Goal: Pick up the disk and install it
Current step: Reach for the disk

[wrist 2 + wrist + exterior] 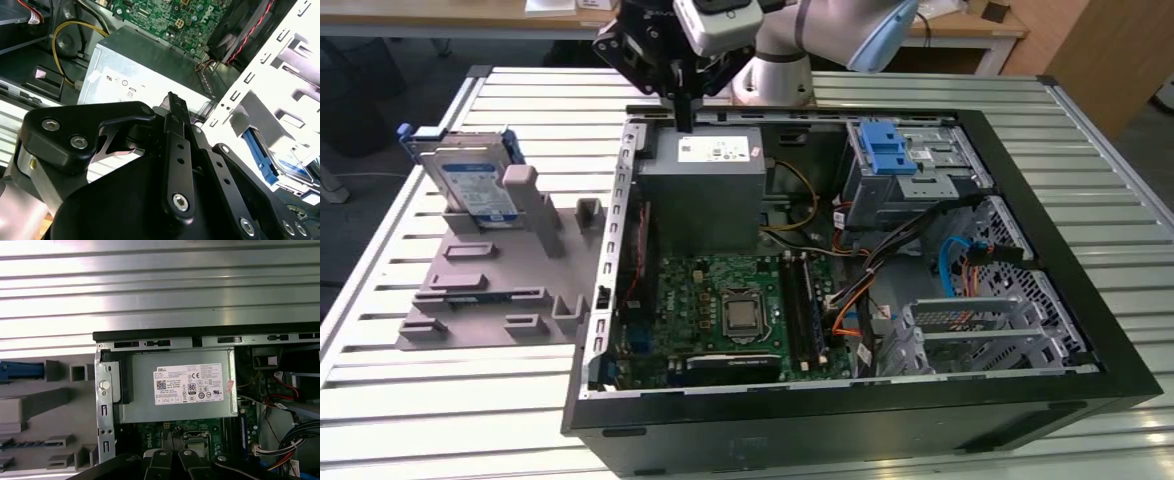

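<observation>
Closest to the lens in the second wrist view, the gripper shows its black linkage and bolts. Its jaws seem drawn together to a narrow point with nothing between them, though the angle makes that hard to be sure of. In the exterior view it points straight down from the arm over the far edge of the open computer case, right above the far end of the grey power supply with its white sticker. Whether the tip touches the metal I cannot tell. The disk is well apart from the gripper, outside the case on the exterior view's left. It stands on edge in a grey holder that lies on the ribbed metal surface, its white-and-blue label facing out and its blue bracket showing at the corners. Inside the case, the green motherboard lies on the near side of the power supply. The silver drive cage with its blue latch sits in the far corner on the exterior view's right, with cables running beside it. The first wrist view looks down on the power supply's sticker and the case rim, with the holder just beside the case.
</observation>
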Motion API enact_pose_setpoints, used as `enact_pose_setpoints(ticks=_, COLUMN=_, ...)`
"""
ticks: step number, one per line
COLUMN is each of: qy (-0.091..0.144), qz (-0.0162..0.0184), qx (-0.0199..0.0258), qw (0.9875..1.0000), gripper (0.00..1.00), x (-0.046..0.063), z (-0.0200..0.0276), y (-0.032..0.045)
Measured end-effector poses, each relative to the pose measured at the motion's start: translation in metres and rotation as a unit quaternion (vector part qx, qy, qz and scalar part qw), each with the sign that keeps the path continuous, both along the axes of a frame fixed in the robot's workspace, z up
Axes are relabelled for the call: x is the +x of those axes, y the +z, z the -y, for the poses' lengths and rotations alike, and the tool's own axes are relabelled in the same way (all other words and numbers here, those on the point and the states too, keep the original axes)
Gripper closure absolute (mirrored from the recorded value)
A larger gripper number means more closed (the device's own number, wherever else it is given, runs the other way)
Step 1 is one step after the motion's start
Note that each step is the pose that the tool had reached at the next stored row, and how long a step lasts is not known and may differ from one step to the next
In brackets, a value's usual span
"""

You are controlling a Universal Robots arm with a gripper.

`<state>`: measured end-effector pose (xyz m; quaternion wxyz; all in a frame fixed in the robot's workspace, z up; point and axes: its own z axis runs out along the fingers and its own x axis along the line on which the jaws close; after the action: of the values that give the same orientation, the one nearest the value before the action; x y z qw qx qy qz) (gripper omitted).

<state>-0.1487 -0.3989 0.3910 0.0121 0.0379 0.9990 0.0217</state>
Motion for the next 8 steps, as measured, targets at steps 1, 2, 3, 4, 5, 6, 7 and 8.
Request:
enact_pose_setpoints(ticks=1, qy=0.0, qz=-0.0001, qx=0.0, qw=1.0, gripper=0.89, x=-0.0007, z=0.0, y=-0.0001)
enact_pose_setpoints(ticks=2, qy=0.0, qz=-0.0001, qx=0.0, qw=1.0, gripper=0.89, x=-0.0014, z=0.0, y=-0.0002)
enact_pose_setpoints(ticks=3, qy=0.0, qz=-0.0002, qx=0.0, qw=1.0, gripper=0.89, x=-0.0021, z=0.0, y=-0.0004)
enact_pose_setpoints(ticks=4, qy=0.0, qz=-0.0003, qx=0.0, qw=1.0, gripper=0.89, x=-0.0027, z=0.0, y=-0.0005)
enact_pose_setpoints(ticks=5, qy=0.0, qz=-0.0003, qx=0.0, qw=1.0, gripper=0.89, x=-0.0032, z=0.0, y=-0.0006)
enact_pose_setpoints(ticks=6, qy=0.0, qz=-0.0004, qx=0.0, qw=1.0, gripper=0.89, x=-0.0039, z=0.0, y=-0.0007)
enact_pose_setpoints(ticks=7, qy=0.0, qz=-0.0005, qx=0.0, qw=1.0, gripper=0.89, x=-0.0044, z=0.0, y=-0.0008)
enact_pose_setpoints(ticks=8, qy=0.0, qz=-0.0006, qx=0.0, qw=1.0, gripper=0.89, x=-0.0049, z=0.0, y=-0.0009)
